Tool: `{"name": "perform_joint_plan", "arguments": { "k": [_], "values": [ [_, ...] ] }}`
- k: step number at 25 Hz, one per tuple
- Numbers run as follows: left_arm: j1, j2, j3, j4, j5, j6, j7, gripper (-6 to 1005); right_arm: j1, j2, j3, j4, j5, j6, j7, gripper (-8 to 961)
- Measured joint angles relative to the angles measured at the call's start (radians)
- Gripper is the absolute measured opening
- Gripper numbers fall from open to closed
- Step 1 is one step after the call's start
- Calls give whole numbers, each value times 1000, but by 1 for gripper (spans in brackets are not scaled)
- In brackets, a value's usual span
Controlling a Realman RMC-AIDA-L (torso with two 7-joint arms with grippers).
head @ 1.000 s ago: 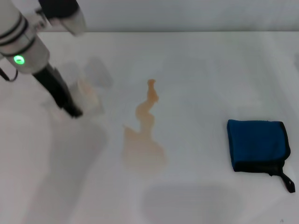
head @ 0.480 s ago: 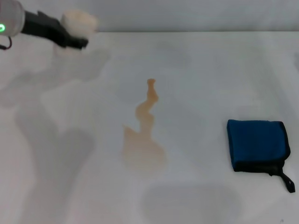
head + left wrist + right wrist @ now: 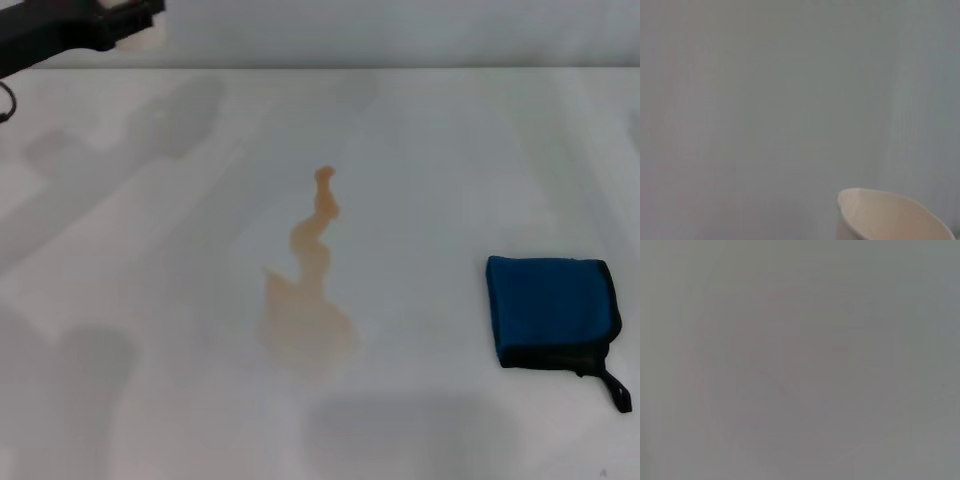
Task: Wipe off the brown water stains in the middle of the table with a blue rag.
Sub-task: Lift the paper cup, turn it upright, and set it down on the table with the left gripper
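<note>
A: Where do the task's things lie?

B: We see the brown water stains (image 3: 305,295) in the middle of the white table (image 3: 450,150), a wide blob nearer us with a thin wavy tail running to the far side. The blue rag (image 3: 550,310) lies flat at the near right, well apart from the stains, its black loop tag at the near right corner.

A: And our grippers?

B: Our left gripper (image 3: 125,20) is at the far left corner, raised off the table, carrying a white paper cup (image 3: 890,215). Our right gripper is out of sight.

A: How will the rag handle?

B: We judge it soft, light and limp, so it will fold and drag. We would pinch it from above at a black-edged side, then press it flat over the blob.
</note>
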Motion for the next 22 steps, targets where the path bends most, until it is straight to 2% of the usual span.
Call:
{"name": "perform_joint_plan", "arguments": {
  "k": [7, 11, 16, 22],
  "values": [
    [175, -1, -1, 200, -246, 3, 179, 665, 9, 0, 0, 0, 0, 3, -5, 694],
    [250, 1, -1, 327, -339, -28, 311, 665, 14, -1, 0, 0, 0, 4, -7, 694],
    [300, 1, -3, 436, -402, -89, 415, 664, 18, -2, 0, 1, 0, 4, -7, 694],
    [329, -1, -4, 547, -475, -250, 548, 665, 19, -2, 0, 6, -3, 4, -7, 694]
  ]
}}
